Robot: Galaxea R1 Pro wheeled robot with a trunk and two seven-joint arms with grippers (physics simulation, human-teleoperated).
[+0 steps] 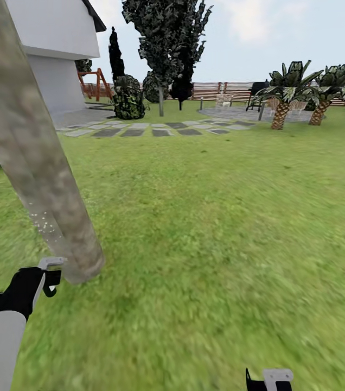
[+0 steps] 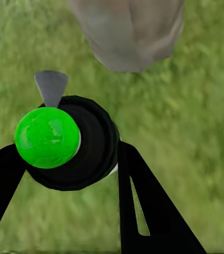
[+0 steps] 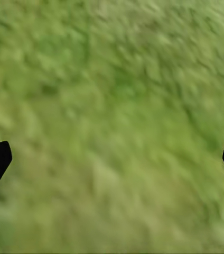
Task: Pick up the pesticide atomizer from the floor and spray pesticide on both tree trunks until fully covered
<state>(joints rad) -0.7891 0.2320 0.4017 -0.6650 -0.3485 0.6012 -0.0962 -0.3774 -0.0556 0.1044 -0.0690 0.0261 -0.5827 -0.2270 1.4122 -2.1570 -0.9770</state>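
Note:
A thick beige-grey tree trunk (image 1: 37, 163) leans across the left of the head view and meets the lawn close in front of me. Tiny white specks of pesticide (image 1: 45, 222) dot its lower part. My left gripper (image 1: 46, 277) is shut on the pesticide atomizer (image 1: 52, 263), just beside the trunk's base. In the left wrist view the atomizer (image 2: 85, 145) is a black body with a green ball top and a grey nozzle, held between the black fingers (image 2: 149, 206), nozzle toward the trunk (image 2: 128, 32). My right gripper (image 1: 270, 380) (image 3: 112, 159) hangs open over grass.
Green lawn (image 1: 221, 228) stretches ahead and to the right. Far off are a white house (image 1: 58, 49), a stepping-stone path (image 1: 156, 129), a tall dark-green tree (image 1: 164, 43), round bushes (image 1: 128, 98), two palms (image 1: 281, 103) and a slatted fence (image 1: 221, 89).

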